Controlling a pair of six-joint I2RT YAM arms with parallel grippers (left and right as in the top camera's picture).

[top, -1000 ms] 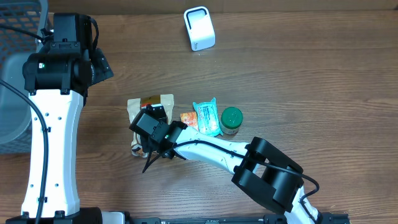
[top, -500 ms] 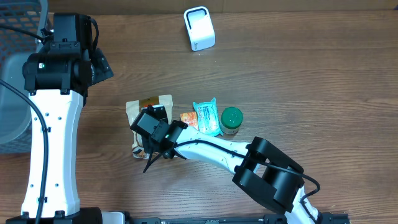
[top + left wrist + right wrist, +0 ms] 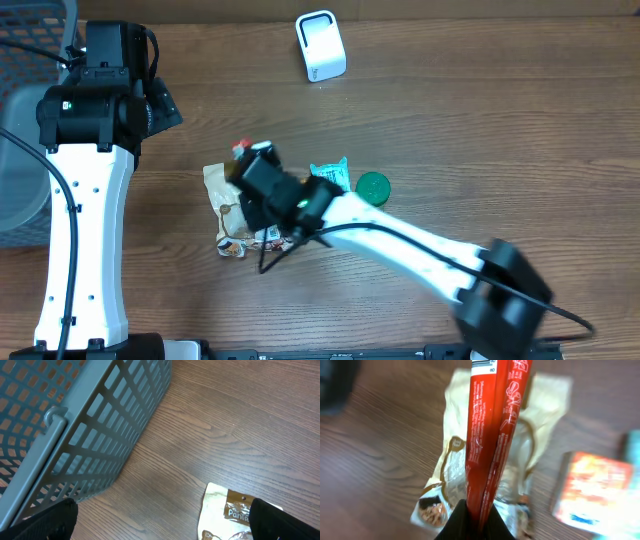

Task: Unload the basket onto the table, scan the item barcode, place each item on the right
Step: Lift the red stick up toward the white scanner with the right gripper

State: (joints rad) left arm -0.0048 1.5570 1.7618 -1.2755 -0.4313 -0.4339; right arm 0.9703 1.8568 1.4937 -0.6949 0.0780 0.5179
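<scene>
Wood-grain table (image 3: 480, 120). Right gripper (image 3: 472, 512) was clamped shut on 1 flat red plastic packet (image 3: 492, 425), above the tan foil pouch (image 3: 547, 405); printed barcode (image 3: 482, 365) showed at its far end. Best handling, judged: carry to white box scanner (image 3: 320, 45), barcode turned squarely toward it, grip firm. Left gripper (image 3: 162, 520) gaped empty beside grey-blue mesh basket (image 3: 100, 425); contents not discernible.

Brown wood-grain table (image 3: 500, 120) under even light, grey lattice basket (image 3: 115, 415) at its left edge
</scene>
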